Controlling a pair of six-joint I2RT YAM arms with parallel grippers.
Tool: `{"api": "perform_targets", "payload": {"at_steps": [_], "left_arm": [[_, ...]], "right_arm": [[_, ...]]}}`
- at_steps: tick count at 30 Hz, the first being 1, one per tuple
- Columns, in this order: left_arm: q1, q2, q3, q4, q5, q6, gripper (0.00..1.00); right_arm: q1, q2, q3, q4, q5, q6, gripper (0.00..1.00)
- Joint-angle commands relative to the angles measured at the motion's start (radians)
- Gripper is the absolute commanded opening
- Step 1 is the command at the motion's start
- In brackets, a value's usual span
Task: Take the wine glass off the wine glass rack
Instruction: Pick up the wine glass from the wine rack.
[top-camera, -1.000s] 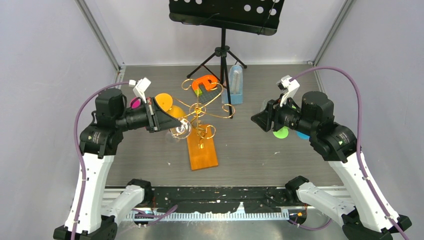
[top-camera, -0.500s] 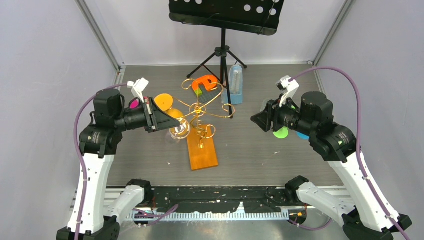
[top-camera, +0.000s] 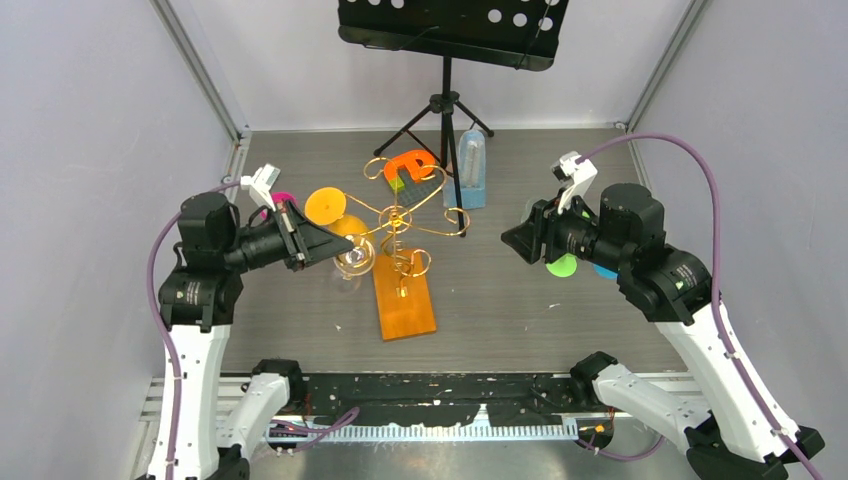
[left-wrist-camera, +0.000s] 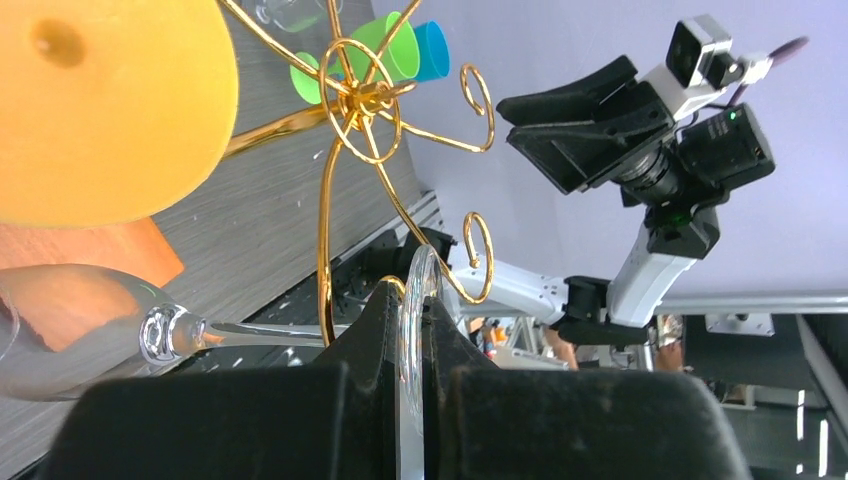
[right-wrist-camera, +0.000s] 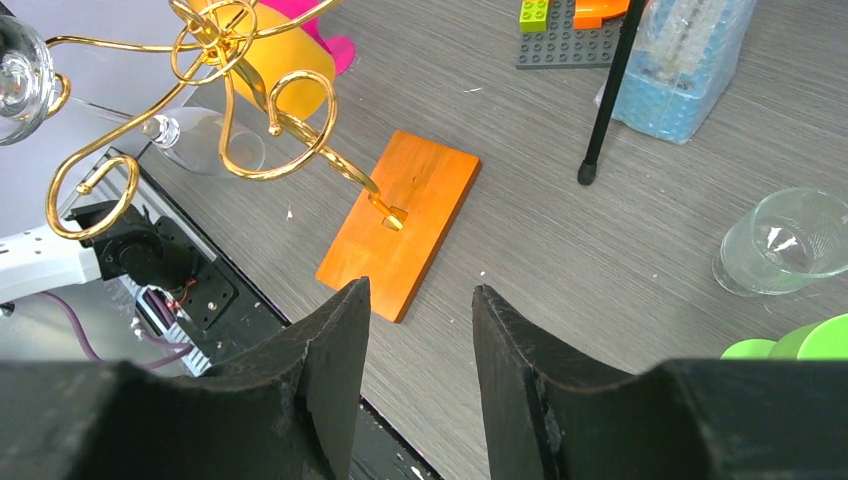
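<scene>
As the left gripper (left-wrist-camera: 410, 306) pinches its foot, the wine glass (left-wrist-camera: 165, 331) hangs upside down

The rack (top-camera: 398, 218) is standing upright, its thin gold wire arms with scroll ends rising from a flat orange base (top-camera: 405, 305). The clear glass (left-wrist-camera: 165, 332) is hanging upside down on the rack's left side. Its stem is crossing a wire arm, and the left pincer (left-wrist-camera: 410, 315) is pinching its foot edge-on.

gold rack (top-camera: 397, 215), orange base (top-camera: 406, 310), clear wine glass (top-camera: 355, 258)
</scene>
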Motion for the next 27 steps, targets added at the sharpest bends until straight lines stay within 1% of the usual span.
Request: {"api": "perform_targets", "payload": {"at_steps": [1, 6, 7, 10, 20, 27], "left_arm": [[0.031, -0.038, -0.043, 0.192, 0.034, -0.135, 0.00], [0.042, -0.079, -0.111, 0.325, 0.005, -0.260, 0.00], [0.068, -0.087, -0.120, 0.341, -0.003, -0.280, 0.00], [0.081, -0.110, -0.144, 0.377, -0.027, -0.324, 0.00], [0.110, -0.147, -0.167, 0.364, -0.072, -0.358, 0.00], [0.111, -0.161, -0.184, 0.384, -0.039, -0.371, 0.00]], "right_arm": [[0.007, 0.007, 0.040, 0.030, 0.022, 0.005, 0.48], [0.009, 0.009, 0.049, 0.025, 0.027, -0.001, 0.48], [0.008, 0.009, 0.050, 0.025, 0.028, -0.002, 0.48], [0.009, 0.009, 0.046, 0.025, 0.029, -0.002, 0.48], [0.010, 0.011, 0.050, 0.021, 0.033, -0.011, 0.48], [0.011, 0.015, 0.045, 0.020, 0.030, -0.012, 0.48]]}}
